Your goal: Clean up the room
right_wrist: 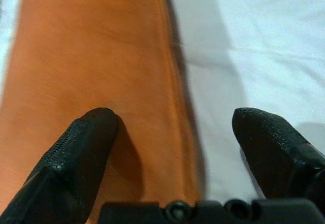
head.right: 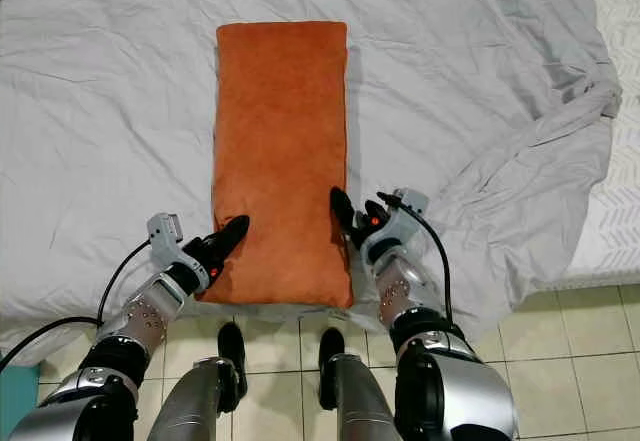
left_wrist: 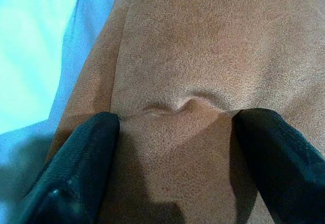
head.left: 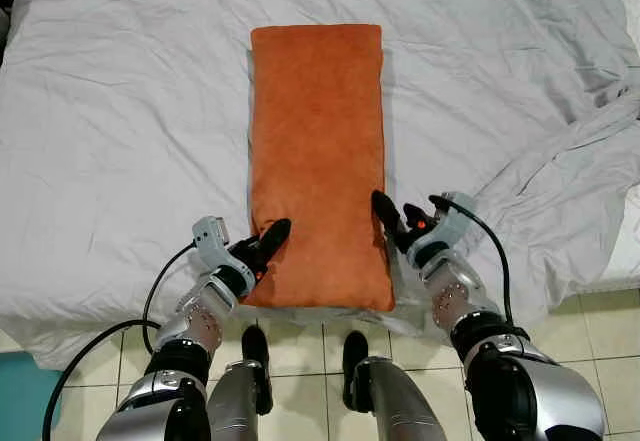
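- A long orange pillow point(head.left: 318, 161) lies flat on a bed, running from the upper centre of the head views down to the bed's near edge at lower centre.
- Under it a wrinkled grey sheet point(head.left: 120, 131) covers the bed; the sheet is bunched into thick folds toward the right side of the frame.
- The left gripper point(head.left: 268, 240) sits at the pillow's lower left corner, low in the frame, with its black tips resting on the orange cloth just inside the left edge.
- In the left wrist view the left gripper's fingers point(left_wrist: 76, 168) are spread wide apart, both pressed down on the pillow's surface, and a small pucker of fabric rises between them; nothing is pinched between them.
- The right gripper point(head.left: 392, 219) is at the pillow's lower right edge, a little higher in the frame than the left one.
- In the right wrist view its fingers point(right_wrist: 81, 153) are also released and spread: one lies on the orange cloth, the other over the grey sheet, so they straddle the pillow's long right edge without closing on it.
- A black cable point(head.left: 490, 246) loops from the right wrist back along the arm; another black cable point(head.left: 90, 351) trails from the left wrist toward the lower left.
- Pale floor tiles point(head.left: 600, 361) show along the bottom, at the bed's near edge, where the robot's two feet stand close to the bed.
- A patch of teal point(head.left: 18, 396) shows in the lower left corner; what it is cannot be told.
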You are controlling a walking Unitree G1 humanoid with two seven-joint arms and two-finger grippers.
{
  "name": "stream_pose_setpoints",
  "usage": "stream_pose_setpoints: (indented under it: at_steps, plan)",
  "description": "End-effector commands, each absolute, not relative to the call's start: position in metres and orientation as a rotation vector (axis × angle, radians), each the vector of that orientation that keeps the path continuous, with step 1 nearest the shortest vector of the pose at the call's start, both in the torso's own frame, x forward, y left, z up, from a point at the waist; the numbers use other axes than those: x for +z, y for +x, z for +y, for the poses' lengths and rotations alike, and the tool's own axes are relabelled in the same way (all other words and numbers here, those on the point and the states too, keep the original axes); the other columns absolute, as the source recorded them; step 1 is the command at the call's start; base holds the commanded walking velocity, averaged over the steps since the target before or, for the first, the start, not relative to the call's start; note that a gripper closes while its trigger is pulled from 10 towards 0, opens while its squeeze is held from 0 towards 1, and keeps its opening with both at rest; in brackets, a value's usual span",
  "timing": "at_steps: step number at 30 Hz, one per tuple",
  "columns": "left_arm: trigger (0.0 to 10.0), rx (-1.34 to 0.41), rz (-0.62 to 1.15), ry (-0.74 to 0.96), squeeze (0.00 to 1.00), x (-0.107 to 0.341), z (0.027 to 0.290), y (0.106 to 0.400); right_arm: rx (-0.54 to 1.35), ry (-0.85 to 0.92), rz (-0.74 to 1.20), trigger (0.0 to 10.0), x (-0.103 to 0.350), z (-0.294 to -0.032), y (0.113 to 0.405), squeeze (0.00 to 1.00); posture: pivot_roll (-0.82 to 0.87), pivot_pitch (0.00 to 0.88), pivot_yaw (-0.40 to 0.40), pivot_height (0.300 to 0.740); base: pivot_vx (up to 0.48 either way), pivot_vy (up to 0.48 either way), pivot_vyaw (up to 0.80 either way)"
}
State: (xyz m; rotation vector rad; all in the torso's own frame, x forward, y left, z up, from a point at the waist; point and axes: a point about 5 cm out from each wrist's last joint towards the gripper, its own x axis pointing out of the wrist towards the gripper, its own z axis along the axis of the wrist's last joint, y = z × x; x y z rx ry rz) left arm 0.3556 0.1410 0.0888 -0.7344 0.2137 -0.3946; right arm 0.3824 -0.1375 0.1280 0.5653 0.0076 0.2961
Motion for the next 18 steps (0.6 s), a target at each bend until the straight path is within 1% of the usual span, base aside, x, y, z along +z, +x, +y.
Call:
stream_pose_setpoints:
  at_steps: [1,4,9,12,16,18]
  plan:
    - [10.0,-0.409,0.430,-0.768,0.00,0.046,0.119,0.330,0.332,0.608,0.041,10.0,0.117,-0.130,0.377,0.00,0.12,0.642,-0.059,0.740,0.000,0.000,0.00]
    - [10.0,-0.404,0.435,-0.764,0.00,0.044,0.120,0.328,0.365,0.685,0.037,10.0,0.117,-0.124,0.376,0.00,0.12,0.639,-0.060,0.740,0.000,0.000,0.00]
    - [10.0,-0.401,0.436,-0.760,0.00,0.043,0.120,0.328,0.424,0.835,-0.035,10.0,0.130,-0.124,0.380,0.00,0.12,0.636,-0.065,0.740,0.000,0.000,0.00]
    - [10.0,-0.397,0.437,-0.759,0.00,0.043,0.121,0.327,0.462,0.795,0.000,10.0,0.125,-0.123,0.377,0.00,0.11,0.636,-0.070,0.740,0.000,0.000,0.00]
    - [10.0,-0.393,0.442,-0.759,0.00,0.042,0.121,0.326,0.464,0.709,0.121,10.0,0.100,-0.120,0.366,0.00,0.11,0.639,-0.069,0.740,0.000,0.000,0.00]
    - [10.0,-0.396,0.444,-0.763,0.00,0.041,0.120,0.326,0.462,0.707,0.155,10.0,0.093,-0.119,0.362,0.00,0.11,0.651,-0.065,0.740,0.000,0.000,0.00]
